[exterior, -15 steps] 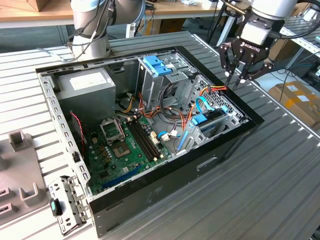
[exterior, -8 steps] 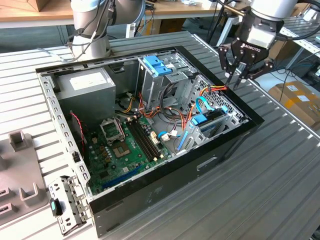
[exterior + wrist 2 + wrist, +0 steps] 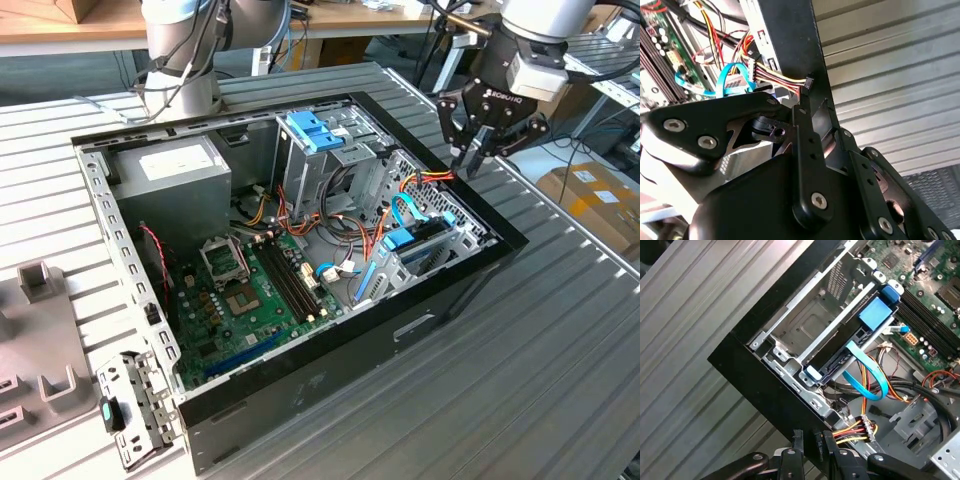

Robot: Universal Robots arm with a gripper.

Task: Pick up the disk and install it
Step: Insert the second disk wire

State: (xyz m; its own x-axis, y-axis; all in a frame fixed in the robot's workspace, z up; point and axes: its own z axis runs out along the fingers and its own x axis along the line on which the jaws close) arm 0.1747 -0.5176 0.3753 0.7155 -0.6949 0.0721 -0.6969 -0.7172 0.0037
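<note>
Down in the drive cage [image 3: 805,325] at the corner of the case [image 3: 330,375], your disk [image 3: 837,352] sits slotted edge-on, a dark slab with its light-blue rail along the side and a blue tab at the end that faces the motherboard [image 3: 920,275]. In the exterior view you can find the disk [image 3: 418,238] by that same blue, low in the cage on the exterior view's right. A flat blue cable [image 3: 867,377] loops out from just beside the disk's end, and a bundle of red, yellow and orange wires [image 3: 855,427] runs close by, ending in a plug near the case's black rim.

Your claw [image 3: 470,168] hangs above that rim, fingers pointing down, just outside the cage and apart from the disk. In the first wrist view the claw [image 3: 809,436] shows its two fingertips drawn almost together, a thin gap between them and nothing gripped. In the second wrist view the claw [image 3: 815,107] lines up over the rim right by the wire plug.

Further out, you have the tall cage with the blue bracket [image 3: 315,130] on top, the grey power supply [image 3: 170,165] in the far corner, and the ribbed metal desk [image 3: 560,330] under the whole case.
</note>
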